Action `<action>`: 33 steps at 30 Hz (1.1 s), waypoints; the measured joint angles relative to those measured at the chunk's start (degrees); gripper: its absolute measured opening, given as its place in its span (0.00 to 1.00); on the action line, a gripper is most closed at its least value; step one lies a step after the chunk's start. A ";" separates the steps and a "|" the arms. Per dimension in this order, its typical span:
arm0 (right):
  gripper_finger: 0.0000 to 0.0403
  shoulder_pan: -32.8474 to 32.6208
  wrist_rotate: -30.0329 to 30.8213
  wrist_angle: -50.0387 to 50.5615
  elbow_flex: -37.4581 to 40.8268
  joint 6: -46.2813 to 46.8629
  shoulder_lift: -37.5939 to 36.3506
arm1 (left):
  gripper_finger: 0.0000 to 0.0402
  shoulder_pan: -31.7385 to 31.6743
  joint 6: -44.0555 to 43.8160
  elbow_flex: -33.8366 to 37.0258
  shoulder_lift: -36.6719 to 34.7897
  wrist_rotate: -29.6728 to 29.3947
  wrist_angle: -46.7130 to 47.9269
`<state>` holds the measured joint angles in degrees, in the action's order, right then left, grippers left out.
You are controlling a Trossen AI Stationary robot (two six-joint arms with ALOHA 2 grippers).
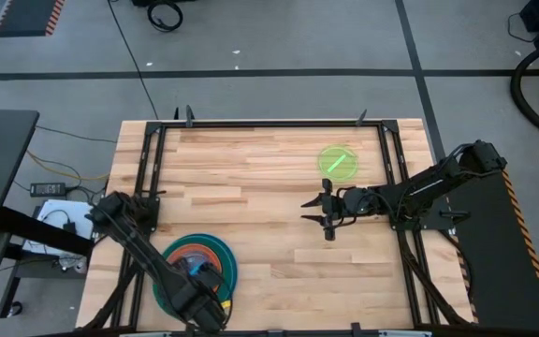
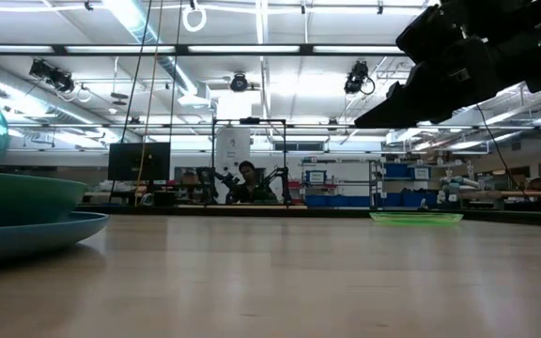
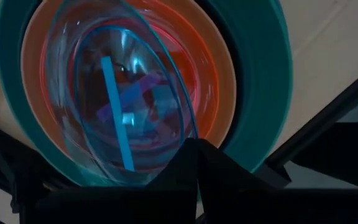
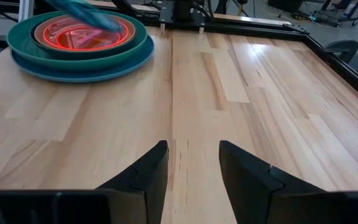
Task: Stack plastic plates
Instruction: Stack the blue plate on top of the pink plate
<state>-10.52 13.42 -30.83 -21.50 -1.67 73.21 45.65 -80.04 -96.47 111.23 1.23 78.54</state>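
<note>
Lowering a tilted cyan plate onto the near-left stack, the left claw grips its rim. The right claw hovers released mid-bench; it likely fetches the lime green plate next.

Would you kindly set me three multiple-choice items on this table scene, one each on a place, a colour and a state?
1. Where is the stack of plates?
A. by the left arm
B. by the right arm
C. table centre

2. What colour is the plate lying alone?
A. pink
B. lime green
C. brown

3. How is the right pincer?
A. shut on a plate
B. open, empty
C. out of view

Answers: 1 A, the high view shows the stack under the left pincer. 2 B, it glows green. 3 B, its fingers stand apart over bare wood.
</note>
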 joint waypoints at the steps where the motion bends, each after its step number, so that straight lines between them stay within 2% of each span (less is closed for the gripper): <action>1: 0.38 0.10 -0.01 0.00 0.00 0.00 0.00 | 0.02 0.02 0.20 0.00 0.24 -0.02 -0.02; 19: 0.38 0.55 -0.21 0.16 0.00 0.02 0.00 | 0.03 0.33 0.25 0.00 5.40 -1.45 -0.38; 26: 0.38 0.55 -0.21 0.34 0.00 0.04 0.00 | 0.11 0.52 0.38 0.00 5.47 -2.25 -0.70; 33: 0.38 0.55 -0.18 0.35 0.00 0.04 0.00 | 0.26 0.34 0.36 0.02 5.47 -2.27 -1.90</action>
<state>-9.98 13.23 -30.48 -21.50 -1.63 73.21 45.99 -79.68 -96.44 116.71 -1.04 76.64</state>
